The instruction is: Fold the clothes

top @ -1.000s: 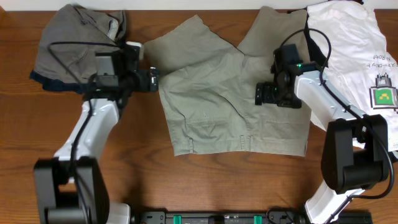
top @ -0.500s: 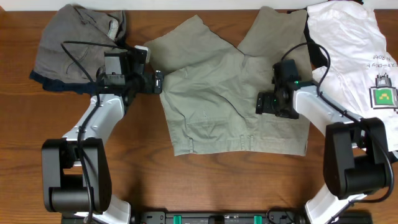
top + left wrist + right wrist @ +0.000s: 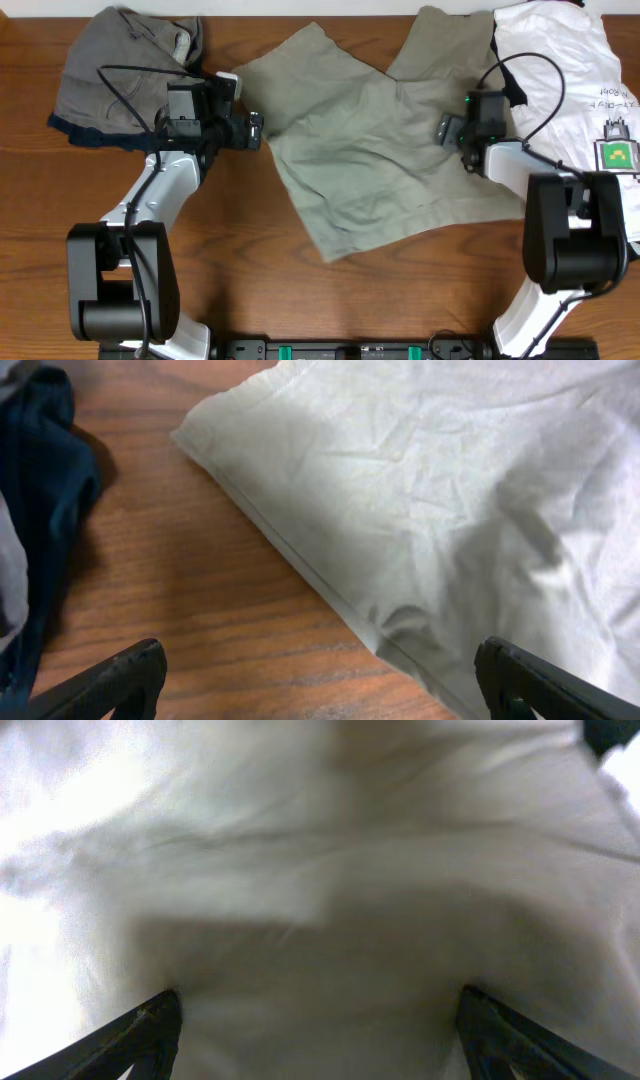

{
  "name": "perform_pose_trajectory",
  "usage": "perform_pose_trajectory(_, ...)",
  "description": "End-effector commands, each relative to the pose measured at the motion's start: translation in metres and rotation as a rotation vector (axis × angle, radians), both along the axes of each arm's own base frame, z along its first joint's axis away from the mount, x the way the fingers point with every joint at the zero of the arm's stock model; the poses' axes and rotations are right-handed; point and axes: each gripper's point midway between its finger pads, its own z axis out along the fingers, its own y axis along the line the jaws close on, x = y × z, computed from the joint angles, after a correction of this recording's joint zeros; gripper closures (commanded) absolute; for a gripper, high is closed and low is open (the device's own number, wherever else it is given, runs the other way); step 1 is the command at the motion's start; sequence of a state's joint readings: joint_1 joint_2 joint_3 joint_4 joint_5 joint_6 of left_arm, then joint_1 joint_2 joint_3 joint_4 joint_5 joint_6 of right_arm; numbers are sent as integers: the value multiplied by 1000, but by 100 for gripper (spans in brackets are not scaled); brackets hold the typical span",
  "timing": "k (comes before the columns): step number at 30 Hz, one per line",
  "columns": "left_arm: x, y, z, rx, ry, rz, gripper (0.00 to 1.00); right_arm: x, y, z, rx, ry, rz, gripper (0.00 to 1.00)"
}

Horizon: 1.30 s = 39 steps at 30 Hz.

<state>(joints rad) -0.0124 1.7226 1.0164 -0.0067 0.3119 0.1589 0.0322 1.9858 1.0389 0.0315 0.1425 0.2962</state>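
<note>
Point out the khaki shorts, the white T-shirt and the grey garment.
khaki shorts (image 3: 370, 150), overhead view, middle of the fabric.
white T-shirt (image 3: 570, 40), overhead view, plain area above the print.
grey garment (image 3: 110, 70), overhead view, its centre.

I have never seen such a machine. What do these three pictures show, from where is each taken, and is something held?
This is a robot with two arms at a wooden table. One picture looks down from above; two come from wrist cameras, so the dark corner tips are its fingers. On the table lie khaki shorts in the middle, a grey garment at left, a white T-shirt with green print at right. The left gripper is open at the shorts' hem, the right gripper open over pale cloth. Nothing seems held.
</note>
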Motion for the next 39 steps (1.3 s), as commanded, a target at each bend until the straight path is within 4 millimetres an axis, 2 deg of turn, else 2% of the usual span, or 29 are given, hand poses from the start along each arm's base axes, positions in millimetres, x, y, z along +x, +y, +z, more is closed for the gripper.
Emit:
perform_pose_trajectory(1, 8, -1, 12, 8, -46, -16, 0, -26, -20, -67, 12, 149, 10, 10)
perform_pose_trajectory(4, 15, -1, 17, 8, -81, -16, 2, -18, -29, -65, 29, 143, 36, 5)
perform_pose_trajectory(9, 32, -2, 22, 4, -159, -17, 2, -5, -25, -29, 97, 152, 80, 1)
perform_pose_trajectory(14, 56, -9, 11, -19, -125, -33, 2, 1, 0, 27, 147, 145, 164, 1)
perform_pose_trajectory(18, 80, -17, 1, -12, -52, -60, 2, -1, 22, 71, 128, 114, 228, 1)
perform_pose_trajectory(22, 106, -18, 2, -10, -14, -61, 1, -10, 46, 103, 121, 82, 282, 1)
perform_pose_trajectory(26, 122, -19, -1, -9, -6, -62, 9, -18, 63, 117, 119, 74, 321, 1)
perform_pose_trajectory(30, 125, -12, -15, 22, 13, -30, 18, -23, 73, 118, 119, 87, 343, 1)
perform_pose_trajectory(39, 120, -5, -36, 50, 65, -7, 17, -26, 78, 116, 119, 99, 354, 1)
